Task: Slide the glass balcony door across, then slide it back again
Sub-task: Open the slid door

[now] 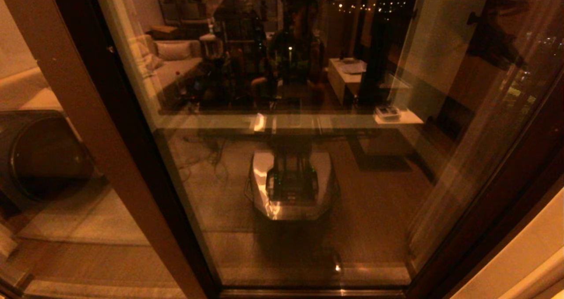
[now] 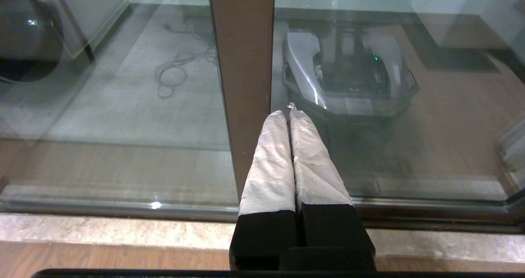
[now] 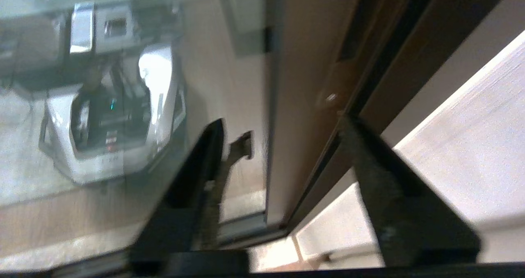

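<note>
Facing the glass balcony door (image 1: 299, 158) head-on in the head view: the pane fills the field, its frame uprights run floor to ceiling, one brown upright on the left, a darker one on the right. No arm or pincer shows here.

Left wrist view: left pincer (image 2: 290, 110), its taped fingers (image 2: 270, 163) pressed together and holding nothing, points at the glass just beside a plain brown upright (image 2: 242, 64). No handle slot visible on that rail.

Right wrist view: right pincer (image 3: 283, 124) spread wide, its two dark fingers straddling the door's edge rail (image 3: 303, 85). That rail carries a slim handle slot (image 3: 348, 44) and a small round lock (image 3: 330, 98), both just beyond the fingertips. Rail's long axis runs upright, lengthwise between the fingers.

Judgement: right arm is the nearer one to the handle; the slide likely starts from there, pushing sideways, across the rail's axis.
</note>
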You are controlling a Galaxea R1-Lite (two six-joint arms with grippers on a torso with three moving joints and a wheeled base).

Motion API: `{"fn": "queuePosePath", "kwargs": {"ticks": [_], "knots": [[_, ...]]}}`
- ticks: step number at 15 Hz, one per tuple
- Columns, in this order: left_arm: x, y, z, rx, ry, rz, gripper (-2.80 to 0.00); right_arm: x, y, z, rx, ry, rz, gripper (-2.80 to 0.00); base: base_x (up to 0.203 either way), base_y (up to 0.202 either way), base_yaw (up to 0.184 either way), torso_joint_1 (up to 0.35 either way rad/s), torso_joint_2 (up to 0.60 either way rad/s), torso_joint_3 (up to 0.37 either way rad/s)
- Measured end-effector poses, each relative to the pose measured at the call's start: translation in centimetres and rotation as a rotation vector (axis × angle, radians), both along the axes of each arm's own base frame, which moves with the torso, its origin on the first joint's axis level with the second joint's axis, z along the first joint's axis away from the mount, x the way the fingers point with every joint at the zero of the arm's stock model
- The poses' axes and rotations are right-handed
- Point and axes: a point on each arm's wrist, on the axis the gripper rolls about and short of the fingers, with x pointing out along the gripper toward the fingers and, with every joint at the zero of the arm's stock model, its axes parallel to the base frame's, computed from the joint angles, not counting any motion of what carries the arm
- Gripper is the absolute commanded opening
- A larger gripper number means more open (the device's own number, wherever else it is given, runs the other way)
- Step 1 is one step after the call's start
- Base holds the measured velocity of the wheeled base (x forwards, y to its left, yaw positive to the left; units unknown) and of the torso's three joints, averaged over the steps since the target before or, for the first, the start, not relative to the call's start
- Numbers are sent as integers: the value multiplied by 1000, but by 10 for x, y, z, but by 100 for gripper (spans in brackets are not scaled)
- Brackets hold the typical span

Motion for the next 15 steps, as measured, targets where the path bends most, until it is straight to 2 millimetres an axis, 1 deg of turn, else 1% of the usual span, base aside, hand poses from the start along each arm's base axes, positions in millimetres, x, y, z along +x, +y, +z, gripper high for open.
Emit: {"fn": "queuePosePath", "kwargs": {"ticks": [2, 5, 7, 15], "knots": [[0, 0, 0, 0, 0, 0, -280, 6, -11, 0, -1, -14, 0, 0, 0, 0, 0, 0, 0, 0], [0, 0, 0, 0, 0, 0, -280, 17, -23, 6, 1, -44, 41, 0, 0, 0, 0, 0, 0, 0], [0, 0, 0, 0, 0, -1, -280, 21, -25, 5, 15, -44, 88, 0, 0, 0, 0, 0, 0, 0], [0, 0, 0, 0, 0, 0, -280, 35, -37, 2, 24, -42, 101, 0, 0, 0, 0, 0, 0, 0]]}}
